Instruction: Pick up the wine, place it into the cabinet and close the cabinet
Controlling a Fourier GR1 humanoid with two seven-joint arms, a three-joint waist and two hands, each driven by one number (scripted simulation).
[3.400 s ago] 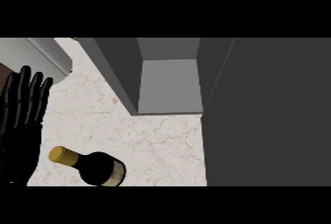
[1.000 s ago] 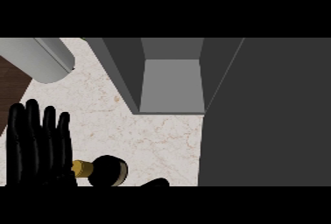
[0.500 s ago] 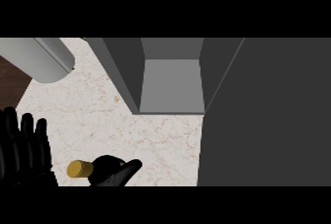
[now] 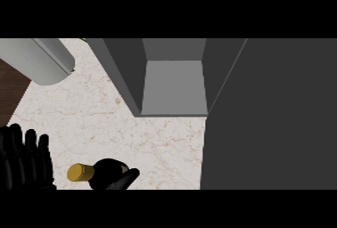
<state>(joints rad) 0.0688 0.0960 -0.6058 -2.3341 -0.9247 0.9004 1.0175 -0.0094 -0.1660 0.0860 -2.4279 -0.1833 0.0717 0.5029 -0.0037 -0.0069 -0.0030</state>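
- Left hand (image 4: 25, 158) sat at the lower left edge of the head view, fingers straight and pointing up, spread a little, holding nothing; resting pose, palm partly cut off by the edge.
- Right hand (image 4: 121, 179) showed only as a black finger or thumb coming up from the bottom edge, lying across the wine bottle (image 4: 106, 171); rest of the hand out of view, so could not tell whether it was wide, narrow or clasping.
- Wine bottle stood upright on the pale marble bench (image 4: 132, 133), dark body, gold cap (image 4: 80, 172) seen to the left toward the left hand, cap just beside that hand's fingers but apart.
- Cabinet (image 4: 174, 84) stood at the top centre, open, grey inside visible; its dark door (image 4: 270, 116) filled the right side of the view.
- Bottle was well apart from the cabinet opening, below and left of it.
- Grey cylinder (image 4: 39, 60) was at the upper left corner, over the bench edge.
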